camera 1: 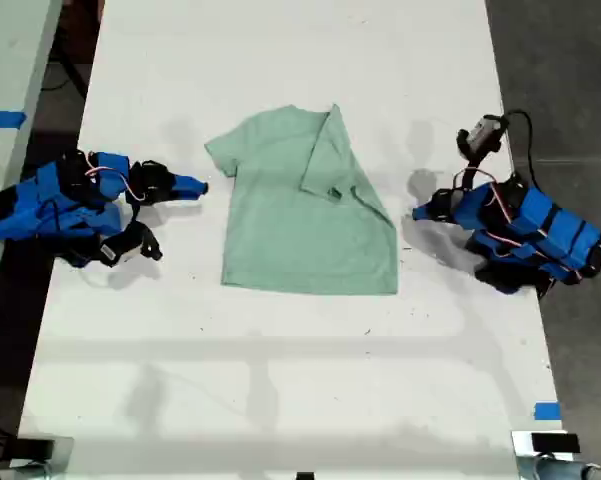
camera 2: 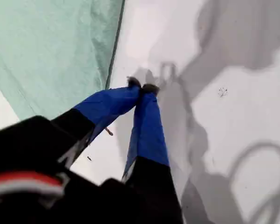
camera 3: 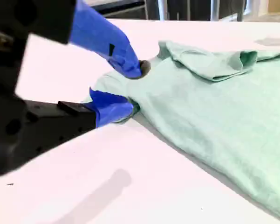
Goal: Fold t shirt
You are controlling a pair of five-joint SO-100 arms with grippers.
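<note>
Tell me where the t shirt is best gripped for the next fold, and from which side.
Probably the flat sleeve on the exterior view's left, from that side: it juts free of the t shirt, the opposite sleeve already lies folded over, and my second gripper is open beside it.

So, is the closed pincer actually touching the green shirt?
Apart. In the first wrist view my first pincer is shut over bare table, with a white strip between its tips and the t shirt edge.
</note>
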